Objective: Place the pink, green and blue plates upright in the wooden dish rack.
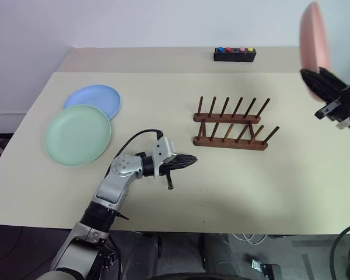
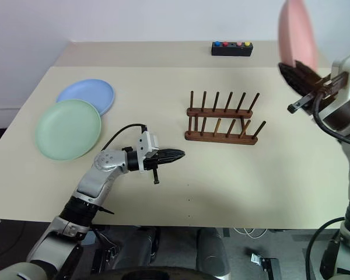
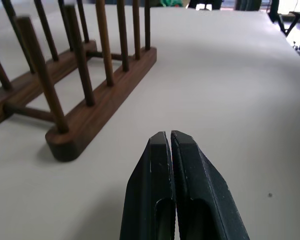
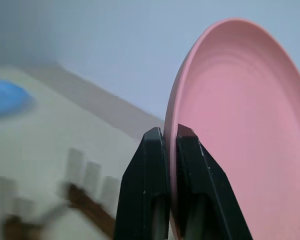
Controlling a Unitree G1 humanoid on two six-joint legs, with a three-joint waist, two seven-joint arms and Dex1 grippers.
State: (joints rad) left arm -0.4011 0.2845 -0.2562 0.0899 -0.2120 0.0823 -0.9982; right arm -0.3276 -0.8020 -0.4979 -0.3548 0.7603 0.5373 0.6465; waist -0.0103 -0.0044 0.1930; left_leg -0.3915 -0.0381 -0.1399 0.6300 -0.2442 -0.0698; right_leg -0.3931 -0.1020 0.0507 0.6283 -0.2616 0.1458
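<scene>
The left hand (image 1: 186, 160) hangs low over the near middle of the pale beige worktop (image 1: 291, 192), its two black fingers pressed together on nothing, pointing right toward the wooden dish rack (image 1: 230, 125). No brand, label or readable writing shows on anything. The rack, dark brown and smooth, has two parallel base rails joined by crossbars, each rail carrying a row of slim round pegs that lean slightly; all its slots are bare. It sits at the middle of the worktop, apart from the left hand. On the far left lie two round matte plates with shallow raised rims: the mint green plate (image 1: 77, 135) nearer, its far edge overlapping the light blue plate (image 1: 96, 97) behind it, both lying flat. At the far right, raised well above the worktop, the right hand (image 2: 296, 73) is clamped on the lower rim of the salmon pink plate (image 2: 296, 32), which stands on edge in the air, to the right of and above the rack. On the far strip of the worktop rests a small black box (image 1: 235, 55) with blue, red, pink and yellow buttons on top. A plain pale wall rises behind.
</scene>
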